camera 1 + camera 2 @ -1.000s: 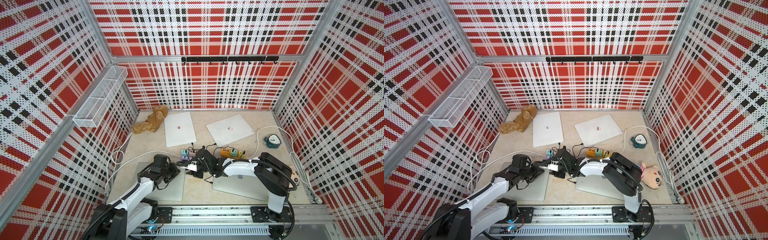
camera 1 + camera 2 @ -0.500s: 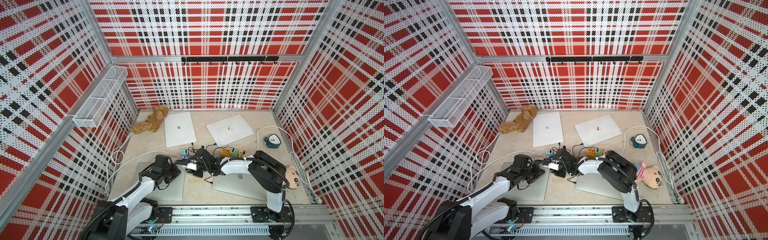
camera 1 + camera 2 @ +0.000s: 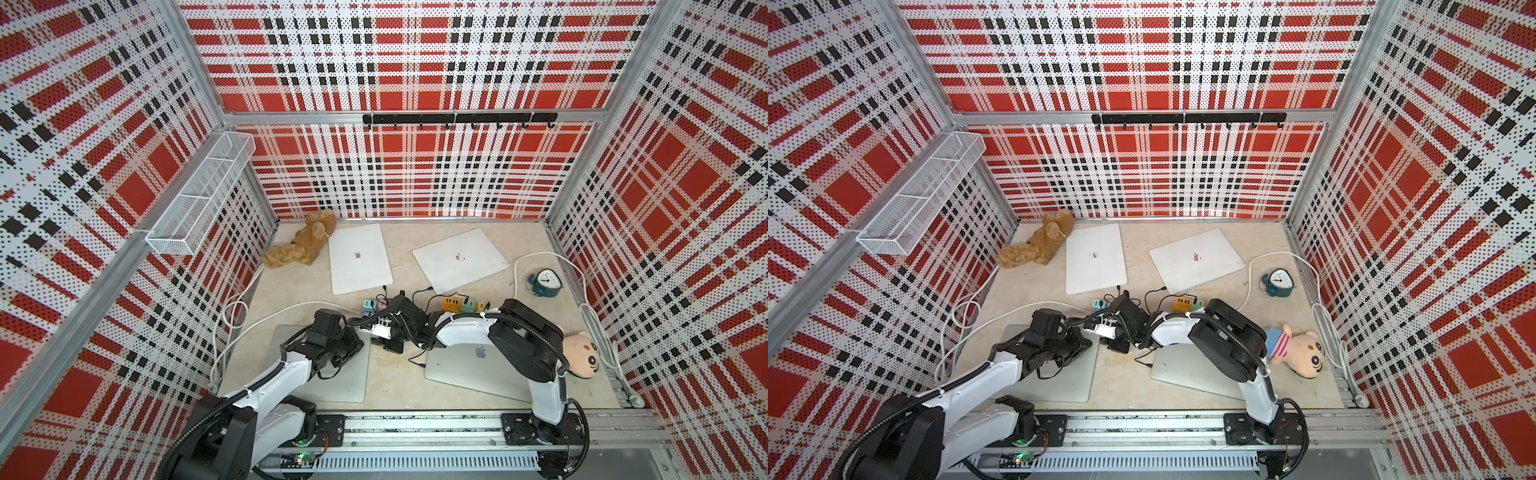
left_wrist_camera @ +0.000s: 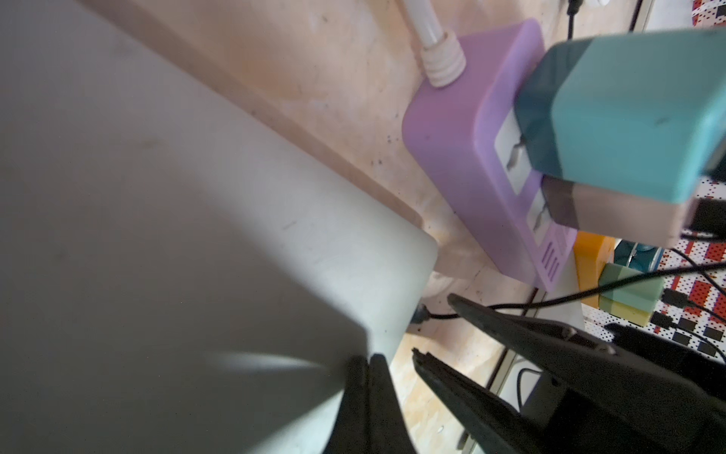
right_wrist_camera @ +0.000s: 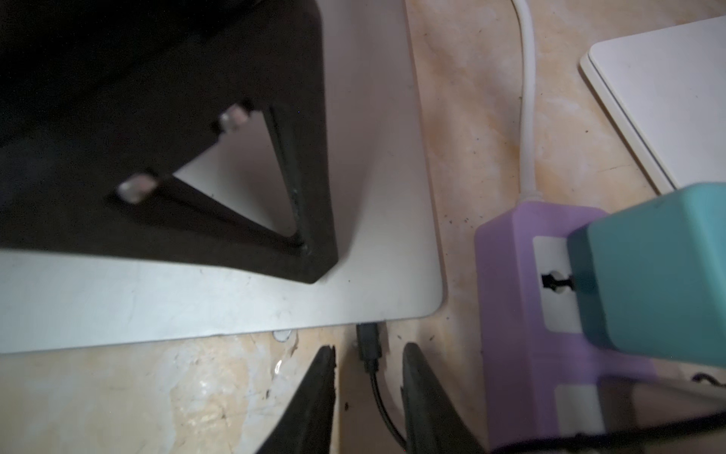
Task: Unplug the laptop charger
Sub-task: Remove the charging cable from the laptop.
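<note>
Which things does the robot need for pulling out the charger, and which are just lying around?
For the job: grey laptop, black charger plug in its edge, right end effector open around the plug, left end effector, shut, on the lid.
Just lying about: brown teddy, two white laptops, alarm clock, pink plush toy.

I worked inside a robotics lab test cell, not a home or an office. Perforated walls (image 3: 415, 54) printed in red, black and white plaid closed it in on the left, right and far sides, held by bare aluminium posts (image 3: 190, 54). My left arm (image 3: 274, 380) and right arm (image 3: 465, 332) stood on a metal rail (image 3: 415, 430) along the near edge of the desk (image 3: 395, 374). A mixed lot of things lay there: closed laptops (image 3: 359, 259), a purple power strip (image 4: 451, 129), an alarm clock (image 3: 546, 282) far right, a brown plush toy (image 3: 303, 245) far left. A wire basket (image 3: 199, 199) hung on the left wall, a hook rail (image 3: 457, 118) on the far one.
</note>
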{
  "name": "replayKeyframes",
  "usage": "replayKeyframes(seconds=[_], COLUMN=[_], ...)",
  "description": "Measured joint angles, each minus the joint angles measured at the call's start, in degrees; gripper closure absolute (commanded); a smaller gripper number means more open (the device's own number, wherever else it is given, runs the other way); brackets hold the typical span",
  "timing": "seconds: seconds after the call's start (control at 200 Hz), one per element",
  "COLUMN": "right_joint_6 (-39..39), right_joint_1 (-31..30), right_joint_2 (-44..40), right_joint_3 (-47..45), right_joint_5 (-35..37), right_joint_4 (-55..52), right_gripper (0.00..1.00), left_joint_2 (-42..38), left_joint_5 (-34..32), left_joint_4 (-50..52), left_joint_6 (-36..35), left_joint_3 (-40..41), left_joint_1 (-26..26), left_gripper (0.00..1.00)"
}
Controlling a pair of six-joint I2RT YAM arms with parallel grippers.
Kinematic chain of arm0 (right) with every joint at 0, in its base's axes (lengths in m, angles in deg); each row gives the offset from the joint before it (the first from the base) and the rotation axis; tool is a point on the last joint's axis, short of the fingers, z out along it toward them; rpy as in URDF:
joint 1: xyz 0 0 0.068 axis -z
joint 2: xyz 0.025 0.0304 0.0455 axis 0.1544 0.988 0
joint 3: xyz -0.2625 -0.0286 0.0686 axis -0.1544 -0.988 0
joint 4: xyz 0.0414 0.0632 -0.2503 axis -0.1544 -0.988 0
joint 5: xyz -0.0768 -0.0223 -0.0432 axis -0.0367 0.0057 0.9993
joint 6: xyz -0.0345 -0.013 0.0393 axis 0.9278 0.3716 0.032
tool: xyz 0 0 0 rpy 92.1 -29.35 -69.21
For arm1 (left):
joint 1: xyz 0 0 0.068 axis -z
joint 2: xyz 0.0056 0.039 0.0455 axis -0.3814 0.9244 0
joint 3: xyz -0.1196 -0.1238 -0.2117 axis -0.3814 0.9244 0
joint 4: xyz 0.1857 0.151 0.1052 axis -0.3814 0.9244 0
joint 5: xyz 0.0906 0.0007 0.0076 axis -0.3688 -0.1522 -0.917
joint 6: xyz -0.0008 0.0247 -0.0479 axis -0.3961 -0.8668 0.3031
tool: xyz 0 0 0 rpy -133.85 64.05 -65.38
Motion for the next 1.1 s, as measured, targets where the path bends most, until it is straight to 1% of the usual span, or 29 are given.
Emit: replayKeyframes(seconds=[0.406, 0.711, 1.097], right_joint_6=[-0.1, -0.4, 0.0], right_joint_1=[0.0, 0.0, 0.3], right_joint_2=[1.8, 3.0, 3.2], right_joint_3=[0.8, 2.4, 3.5], right_joint_5=[-0.7, -1.6, -1.5], right_joint_4=[-0.9, -1.2, -3.1], right_gripper=[0.73, 0.81, 0.92], left_joint_2=[0.6, 0.5, 0.1], left_joint_5=[0.0, 0.0, -0.9], left_joint_4=[-0.9, -3.3, -3.2], left_joint_6=[0.4, 1.8, 3.0], left_joint_3=[0.0, 1.1, 1.2], left_joint_1=[0.5, 0.9, 1.2], left_gripper=[1.00, 1.00, 1.00])
